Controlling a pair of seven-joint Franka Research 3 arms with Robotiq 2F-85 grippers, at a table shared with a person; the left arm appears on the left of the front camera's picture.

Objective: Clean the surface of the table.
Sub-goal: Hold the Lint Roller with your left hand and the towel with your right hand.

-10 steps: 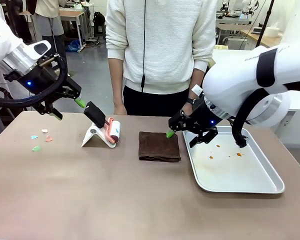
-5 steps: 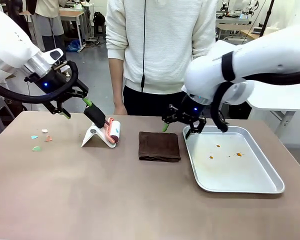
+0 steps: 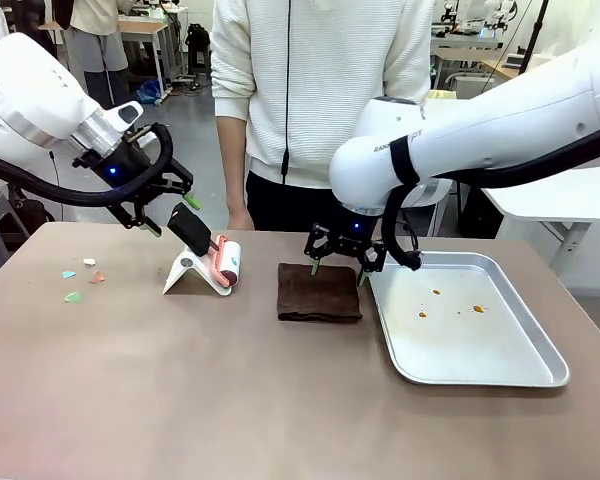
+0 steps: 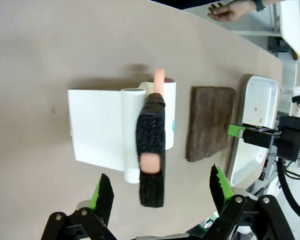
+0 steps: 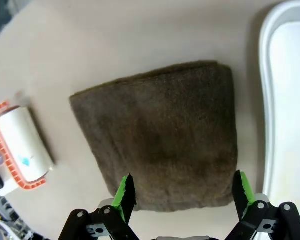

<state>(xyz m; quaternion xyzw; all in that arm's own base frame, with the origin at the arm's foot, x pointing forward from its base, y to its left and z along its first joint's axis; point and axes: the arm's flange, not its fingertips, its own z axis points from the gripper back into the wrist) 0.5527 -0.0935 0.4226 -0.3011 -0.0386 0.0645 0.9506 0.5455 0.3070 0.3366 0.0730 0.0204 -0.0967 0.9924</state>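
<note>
Front view: both arms hang over the taupe worktop (image 3: 230,400), which spans the foreground between the robot and a person (image 3: 320,100) standing at the far edge. The left tool (image 3: 170,213) hovers wide open and empty just above the black handle of a lint roller (image 3: 218,258) propped on its white stand (image 3: 183,273). Small paper scraps (image 3: 80,280) lie farther out toward the robot's left. The right tool (image 3: 338,268), also fully spread and holding nothing, sits low over the far edge of a folded brown cloth (image 3: 320,295), with a metal tray (image 3: 460,340) bearing a few orange specks just beside it. Left wrist view: the roller's handle (image 4: 151,150) runs lengthwise up from between the green-padded fingers (image 4: 104,192), so its long axis crosses the line on which the jaws would close, and a straight descent looks likely to pinch it across its width. Right wrist view: the cloth (image 5: 165,135) lies directly ahead on the worktop (image 5: 115,40), its near edge between the parted fingers (image 5: 124,192) and one corner reaching past one of them, with the tray's rim (image 5: 266,100) alongside. Judged from this, each arm has its own cleaning aid nearest: the left arm the roller, and the scraps beyond it, the right arm the cloth.
</note>
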